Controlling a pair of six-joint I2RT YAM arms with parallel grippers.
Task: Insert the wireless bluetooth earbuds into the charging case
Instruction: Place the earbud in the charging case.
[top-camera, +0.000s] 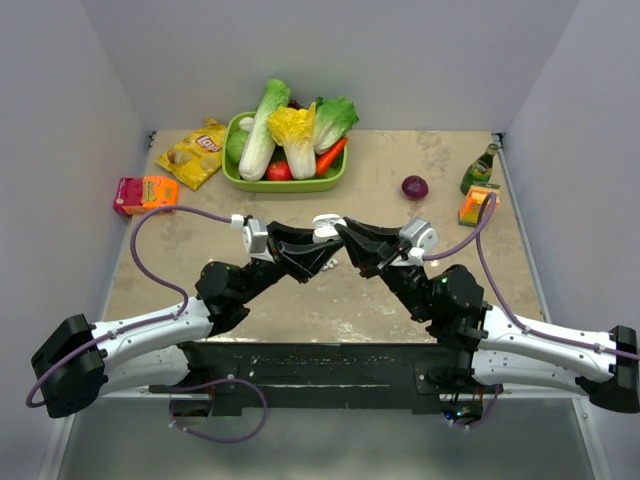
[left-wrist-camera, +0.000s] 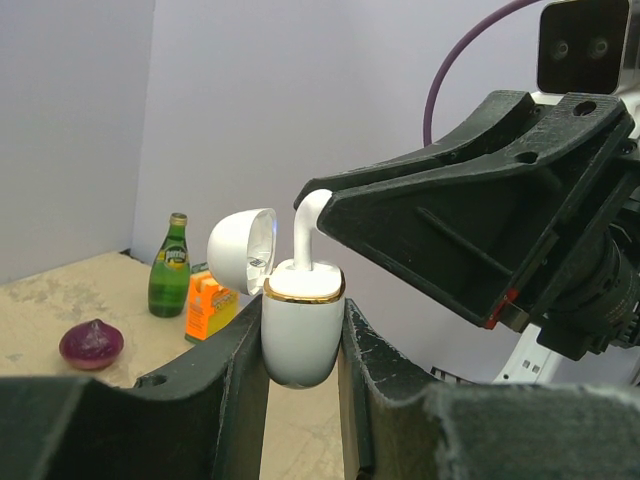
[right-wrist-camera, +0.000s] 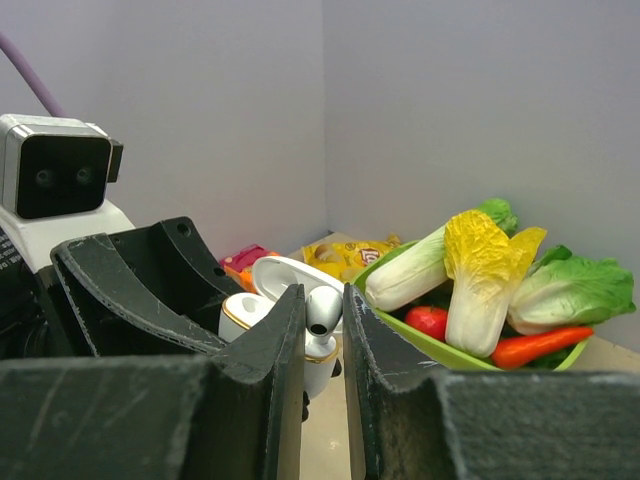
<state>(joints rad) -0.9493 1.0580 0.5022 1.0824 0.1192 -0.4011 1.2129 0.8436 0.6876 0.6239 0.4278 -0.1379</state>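
Ok so this looks about halfway there, maybe a bit past. On the left, the left jaws are clamped around the charging case (left-wrist-camera: 300, 335), one on each side of its belly, holding it upright over the middle of the desk (top-camera: 330, 310), apparently lifted off it. The lid (left-wrist-camera: 240, 250) is flipped back and open, so that part's done.

Moving right, an earbud (left-wrist-camera: 306, 232) is going in stem-first. Its lower end is already down inside the gold rim, but the top is poking out, so I'd say it isn't seated yet. The right jaws are nearly closed, pinching that earbud from above. The second earbud I can't find anywhere, and I can't tell if it's already in the case.

Material-wise, the case is glossy white plastic, egg-shaped, with a thin gold band round the mouth. The lid is a smooth dome, shiny on the inside. The earbud is the same slick white with a bent neck. The jaws are matte black with a rough, grainy surface. The desk is speckled beige, kinda stone-looking.
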